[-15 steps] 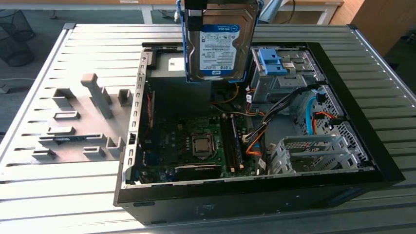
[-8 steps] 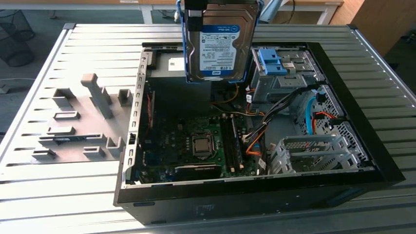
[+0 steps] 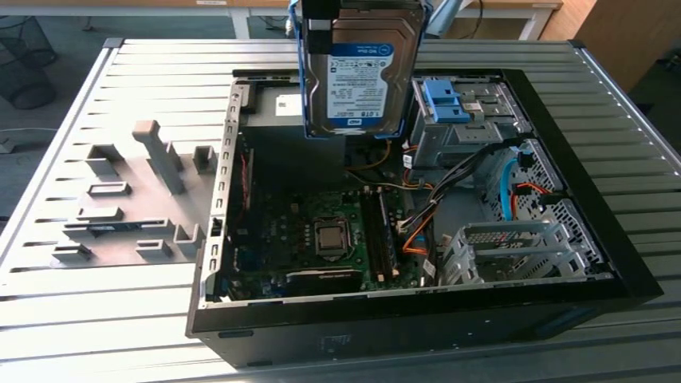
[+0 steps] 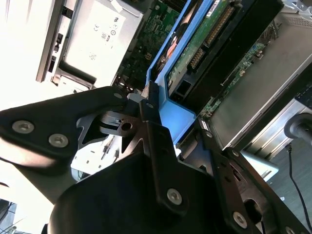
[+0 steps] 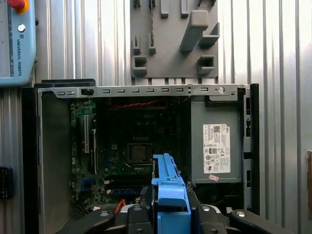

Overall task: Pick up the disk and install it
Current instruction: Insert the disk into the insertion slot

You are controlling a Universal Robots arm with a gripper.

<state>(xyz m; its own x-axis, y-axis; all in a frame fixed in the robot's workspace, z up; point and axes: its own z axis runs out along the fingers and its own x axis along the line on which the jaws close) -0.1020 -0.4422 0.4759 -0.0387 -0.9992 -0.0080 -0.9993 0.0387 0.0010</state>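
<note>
Fingers grip the disk by its blue bracket; I see it hanging upright, label showing, above the open computer case on the table.

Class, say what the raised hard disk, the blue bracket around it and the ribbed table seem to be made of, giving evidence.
Flat silver-grey hard disk: likely metal, dull sheen on its bare casing above the label. Blue bracket around its edges: probably moulded plastic, uniform colour, smooth matte faces. Ribbed grey table: seemingly bare metal, sunlight glaring off its slats.
</note>
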